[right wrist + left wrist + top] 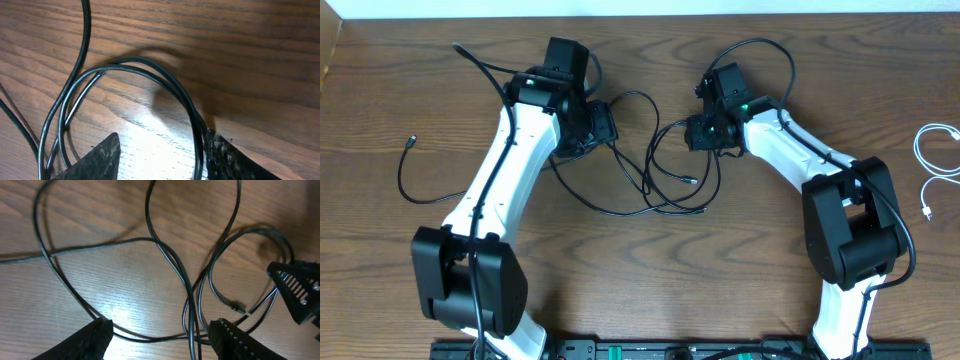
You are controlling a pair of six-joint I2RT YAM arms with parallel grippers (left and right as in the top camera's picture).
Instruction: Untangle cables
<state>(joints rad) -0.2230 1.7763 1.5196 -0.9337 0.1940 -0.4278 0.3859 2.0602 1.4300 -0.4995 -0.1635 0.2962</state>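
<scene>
Between grasps, I hold the left claw (161, 330) and right claw (164, 137) parted, seemingly empty, over tangled thin black cables (88, 15); next, pinch one strand.

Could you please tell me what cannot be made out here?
Overhead: the white cable runs off the right edge, the rest unseen.
Overhead: the black cable tangle is too thin to tell which strand lies on top.
Right wrist: the cable loop leaves the bottom edge beside the right gripper; contact cannot be told.
Left wrist: the small plug is too blurred to identify.
</scene>
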